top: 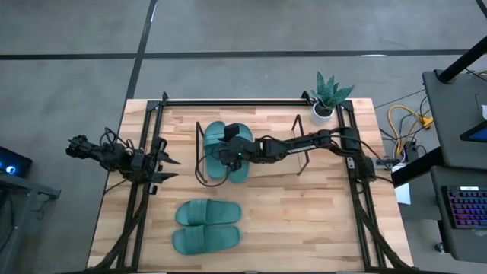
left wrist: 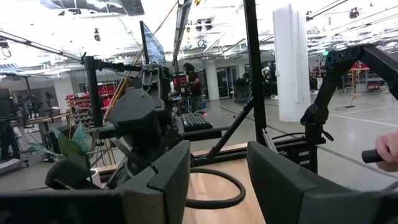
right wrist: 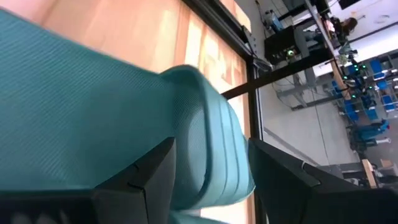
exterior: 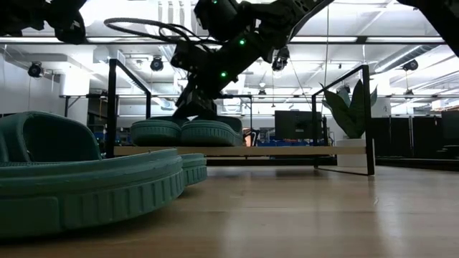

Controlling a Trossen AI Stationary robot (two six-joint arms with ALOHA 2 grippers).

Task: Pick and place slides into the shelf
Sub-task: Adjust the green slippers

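Observation:
Two teal slides point(top: 215, 135) point(top: 242, 169) lie side by side on the shelf point(top: 200, 164), soles down on its light wood base point(exterior: 272, 151). Two more slides point(top: 207, 211) point(top: 205, 239) lie flat on the table near its near edge. My right gripper point(top: 226, 152) reaches from the table's right over the shelved pair and is part open around a slide point(right wrist: 93, 99). My left gripper point(top: 171, 168) waits open at the table's left side, touching nothing point(left wrist: 217, 180). My right gripper has a rounded, ribbed part of the slide point(right wrist: 214, 155) between its two open fingers point(right wrist: 149, 180); strap or sole edge, I cannot tell. It slants down from the table's right. The slide point(exterior: 208, 132) rests flat on the shelf base.
A potted plant point(top: 329, 97) stands at the far right corner. Black frame rails point(top: 141, 198) point(top: 358, 190) run along both table sides. Bare wood lies right of the two near slides. A person's hand point(left wrist: 385, 149) shows in the room beyond the table.

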